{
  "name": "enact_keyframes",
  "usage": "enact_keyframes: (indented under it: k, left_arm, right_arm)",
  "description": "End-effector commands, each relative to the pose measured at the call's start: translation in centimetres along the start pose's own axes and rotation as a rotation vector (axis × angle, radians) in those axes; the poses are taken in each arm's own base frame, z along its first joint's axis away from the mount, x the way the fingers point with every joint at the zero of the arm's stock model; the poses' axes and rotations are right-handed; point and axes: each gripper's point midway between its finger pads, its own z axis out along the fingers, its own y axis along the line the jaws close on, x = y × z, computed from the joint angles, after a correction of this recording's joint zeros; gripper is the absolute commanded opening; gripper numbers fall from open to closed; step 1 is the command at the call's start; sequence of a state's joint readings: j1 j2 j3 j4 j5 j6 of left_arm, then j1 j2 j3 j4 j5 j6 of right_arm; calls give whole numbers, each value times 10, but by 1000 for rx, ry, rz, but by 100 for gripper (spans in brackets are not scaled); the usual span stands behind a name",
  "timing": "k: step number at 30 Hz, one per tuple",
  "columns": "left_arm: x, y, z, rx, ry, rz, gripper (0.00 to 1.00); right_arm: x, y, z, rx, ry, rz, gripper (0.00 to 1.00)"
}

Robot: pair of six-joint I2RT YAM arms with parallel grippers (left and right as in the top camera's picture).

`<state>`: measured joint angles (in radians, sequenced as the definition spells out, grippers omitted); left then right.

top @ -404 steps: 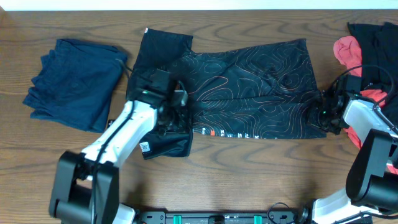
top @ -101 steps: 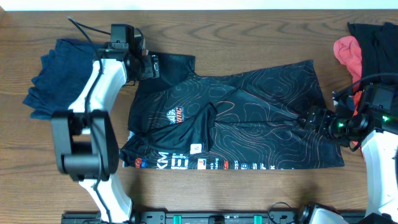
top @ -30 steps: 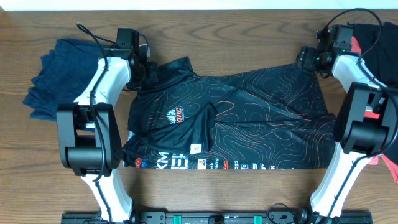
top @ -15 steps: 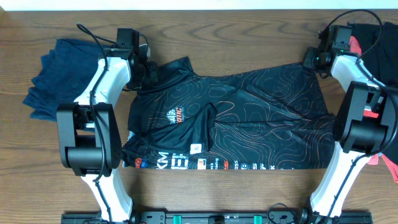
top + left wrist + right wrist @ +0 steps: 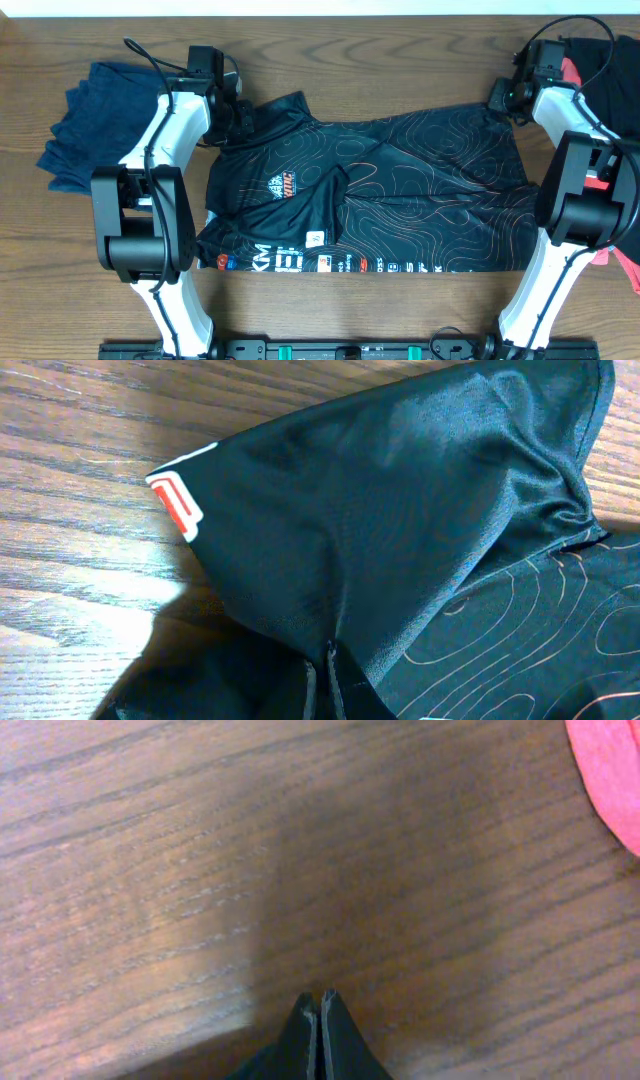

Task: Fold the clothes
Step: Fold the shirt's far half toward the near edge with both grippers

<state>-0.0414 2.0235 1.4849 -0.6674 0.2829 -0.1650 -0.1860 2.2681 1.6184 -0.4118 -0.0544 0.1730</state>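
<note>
Far left on the wooden surface (image 5: 400, 310): a navy garment (image 5: 115, 125), bunched up. Next, left gripper (image 5: 240, 118), jaws pinching a sleeve of the black jersey (image 5: 400, 190). Jersey spread flat mid-surface, logos up. Right gripper (image 5: 496, 97) at its far right corner, jaws pressed together. Coral-red piece (image 5: 562, 80) beyond.

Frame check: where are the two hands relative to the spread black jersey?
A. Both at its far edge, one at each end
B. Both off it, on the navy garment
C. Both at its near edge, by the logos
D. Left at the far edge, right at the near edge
A: the overhead view shows the left hand at the far-left sleeve of the black jersey and the right hand at its far-right corner.
</note>
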Motion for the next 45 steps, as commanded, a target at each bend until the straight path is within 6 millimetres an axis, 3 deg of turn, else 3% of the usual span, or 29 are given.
enact_keyframes:
  k: [1,7,11,16,22,28,35,45]
  left_arm:
    - [-3,-4,-10,9,-17,-9,6]
    - [-13,-16,-53,32,-104,13,6]
    - [-4,-20,-78,31,-108,13,6]
    - [26,-16,-89,8,-11,-11,6]
    - [70,-6,-93,-36,166,-53,6]
    - [103,10,-102,-127,298,-78,6]
    - [125,24,-113,-215,388,-86,6]
    - [151,26,-125,-234,504,-106,6]
  right_arm:
    - [8,-4,-1,35,27,14,1]
    - [-15,-10,-45,46,-27,63,1]
    - [-17,-19,-84,106,-24,75,1]
    - [-2,-37,-133,221,25,72,1]
    - [42,-53,-181,323,188,54,1]
    - [81,-70,-202,425,354,26,1]
    - [102,-92,-221,533,455,2,1]
    - [133,-110,-227,554,580,32,1]
